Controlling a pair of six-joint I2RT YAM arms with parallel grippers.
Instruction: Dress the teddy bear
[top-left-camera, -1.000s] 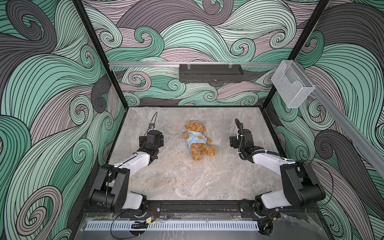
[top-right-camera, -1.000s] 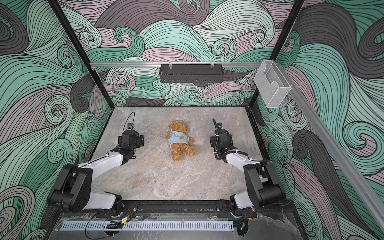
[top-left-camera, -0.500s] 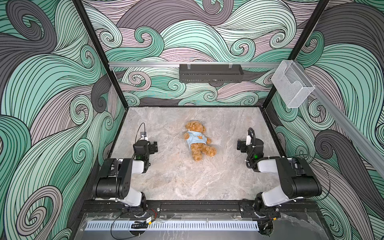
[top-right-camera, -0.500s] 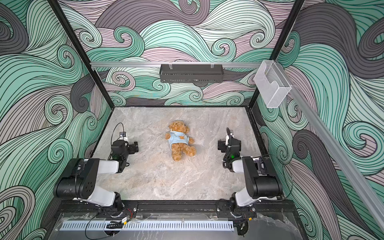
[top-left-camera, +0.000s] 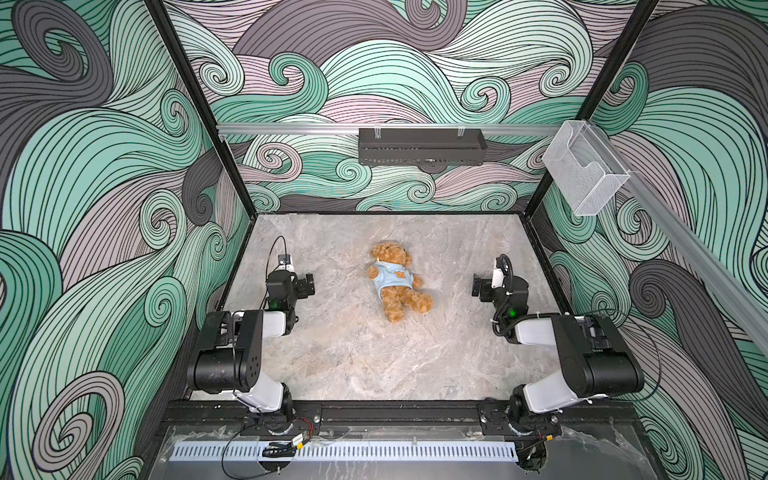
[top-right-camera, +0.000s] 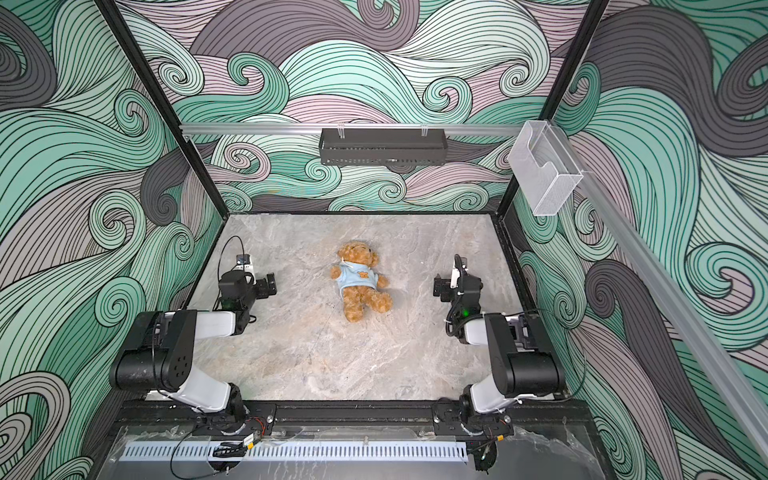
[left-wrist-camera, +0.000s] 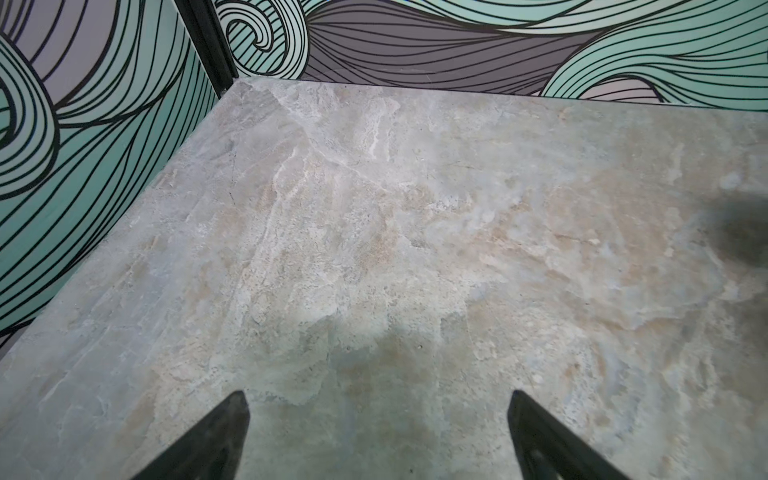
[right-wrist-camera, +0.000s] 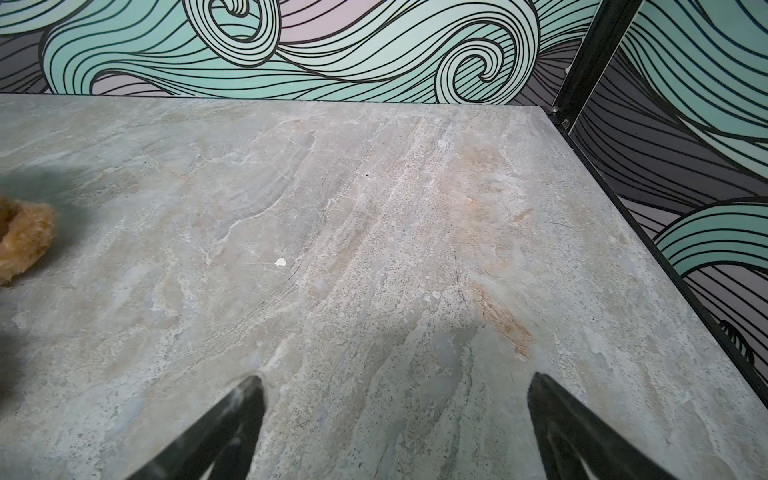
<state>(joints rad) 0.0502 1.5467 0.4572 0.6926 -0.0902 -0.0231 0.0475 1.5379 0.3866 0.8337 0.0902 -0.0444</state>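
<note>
Golden-brown teddy bear, wearing a light-blue hoodie, is laid head-uppermost at frame centre, between left gripper and right gripper; both jaws are seen wide open, empty.

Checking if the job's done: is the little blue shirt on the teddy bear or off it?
On. In both top views the light-blue shirt covers the torso of the teddy bear, both arms sticking out.

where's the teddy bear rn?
In a top view the teddy bear lies face-up mid-table, between the left gripper and right gripper, touching neither.
</note>
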